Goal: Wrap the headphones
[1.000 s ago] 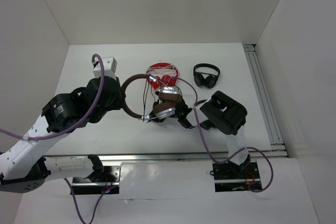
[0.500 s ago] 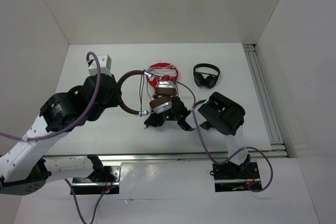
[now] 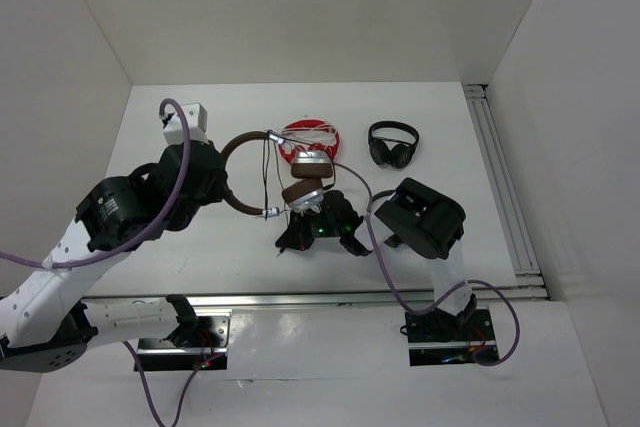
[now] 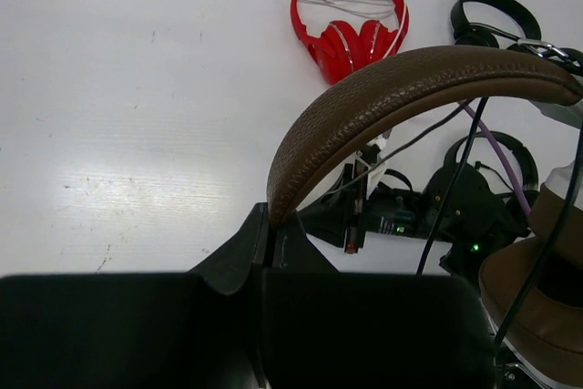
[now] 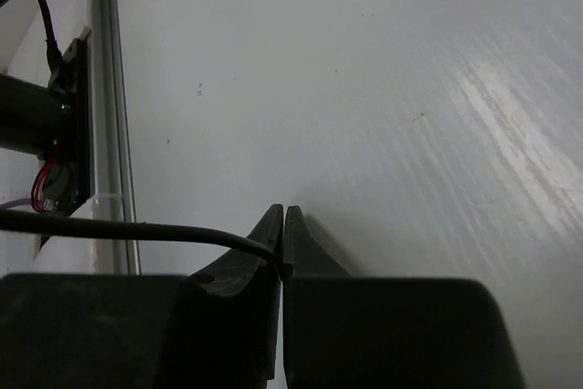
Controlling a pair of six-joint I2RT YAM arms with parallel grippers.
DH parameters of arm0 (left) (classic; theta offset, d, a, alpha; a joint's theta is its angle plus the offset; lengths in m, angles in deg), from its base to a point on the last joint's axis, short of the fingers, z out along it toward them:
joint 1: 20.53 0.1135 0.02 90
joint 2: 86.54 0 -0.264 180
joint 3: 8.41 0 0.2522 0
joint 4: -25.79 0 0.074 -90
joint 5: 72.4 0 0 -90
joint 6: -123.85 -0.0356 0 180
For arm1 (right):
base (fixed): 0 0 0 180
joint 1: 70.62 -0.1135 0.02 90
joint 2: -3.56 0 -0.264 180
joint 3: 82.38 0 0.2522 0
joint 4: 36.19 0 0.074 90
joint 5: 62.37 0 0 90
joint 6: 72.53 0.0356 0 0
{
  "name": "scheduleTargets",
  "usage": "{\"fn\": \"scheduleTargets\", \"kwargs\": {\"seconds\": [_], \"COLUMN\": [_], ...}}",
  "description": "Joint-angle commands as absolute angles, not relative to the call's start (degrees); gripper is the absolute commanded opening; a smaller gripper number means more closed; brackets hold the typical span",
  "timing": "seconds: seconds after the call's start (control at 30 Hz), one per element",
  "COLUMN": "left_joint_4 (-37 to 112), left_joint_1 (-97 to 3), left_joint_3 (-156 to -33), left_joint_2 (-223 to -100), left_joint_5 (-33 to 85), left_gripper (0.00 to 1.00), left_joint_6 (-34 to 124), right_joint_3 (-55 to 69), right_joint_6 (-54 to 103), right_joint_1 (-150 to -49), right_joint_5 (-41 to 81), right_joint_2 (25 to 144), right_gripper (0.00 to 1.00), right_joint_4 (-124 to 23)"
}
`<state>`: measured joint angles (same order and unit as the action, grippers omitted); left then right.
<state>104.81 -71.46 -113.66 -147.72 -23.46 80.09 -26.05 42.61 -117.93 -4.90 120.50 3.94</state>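
Both ear cups of the brown headphones (image 3: pixel 303 193) have drifted toward the red headphones (image 3: pixel 310 136) over the last second. The right gripper (image 5: pixel 283 218) has drawn back the other way, farther from that red pair.

The left gripper (image 4: pixel 267 228) is clamped on the middle of the brown headband (image 4: pixel 401 88), holding it off the table beside the red headphones. The right gripper's fingers are pressed together on the thin dark cable (image 5: pixel 137 229), on the near side of the red pair.

- **Cable slip:** that pinch is thin, so I judge the cable could slide out if the pull tightens.
- **Snag:** the upper ear cup sits just beside the red headphones and their white cord, so a wrapping sweep could snag the cord or drag the pair along.
- **Tangle:** the right arm's purple lead (image 3: pixel 352 175) loops close by and might get wound in.
- **Swing:** the cups hang from the clamped headband and may swing.

The table (image 3: pixel 450 117) is plain white, slightly scuffed and glossy. A black pair of headphones (image 3: pixel 393 143) rests to the right of the red ones. White walls (image 3: pixel 300 7) box the space in, with a metal rail (image 3: pixel 500 177) farther right.
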Motion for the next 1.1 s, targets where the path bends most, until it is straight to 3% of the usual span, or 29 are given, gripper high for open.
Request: {"fn": "scheduleTargets", "kwargs": {"seconds": [0.0, 0.17, 0.4, 0.63, 1.07], "left_joint_4": [100.90, 99.15, 96.42, 94.49, 86.58], "left_joint_1": [-70.62, -68.44, -63.25, -58.41, -43.73], "left_joint_3": [-114.02, -112.53, -109.54, -110.94, -101.11], "left_joint_2": [-146.65, -146.65, -148.59, -154.47, -160.80], "left_joint_5": [-26.70, -26.70, -23.54, -19.06, -11.23], "left_gripper": [0.00, 0.00, 0.00, 0.00, 0.00], "left_joint_6": [84.91, 85.44, 86.76, 87.38, 83.51], "right_joint_3": [-28.01, -30.46, -36.62, -30.39, -17.39], "right_joint_6": [41.90, 42.51, 47.00, 44.19, 40.85], "right_joint_1": [-119.31, -124.05, -135.99, -149.27, -163.51], "right_joint_5": [-2.97, 8.79, 37.60, 55.91, 62.18], "right_joint_2": [118.96, 114.75, 101.13, 94.62, 85.30], "right_gripper": [0.02, 0.00, 0.00, 0.00, 0.00], "right_joint_4": [4.28, -1.42, -7.85, -25.67, -49.59]}}
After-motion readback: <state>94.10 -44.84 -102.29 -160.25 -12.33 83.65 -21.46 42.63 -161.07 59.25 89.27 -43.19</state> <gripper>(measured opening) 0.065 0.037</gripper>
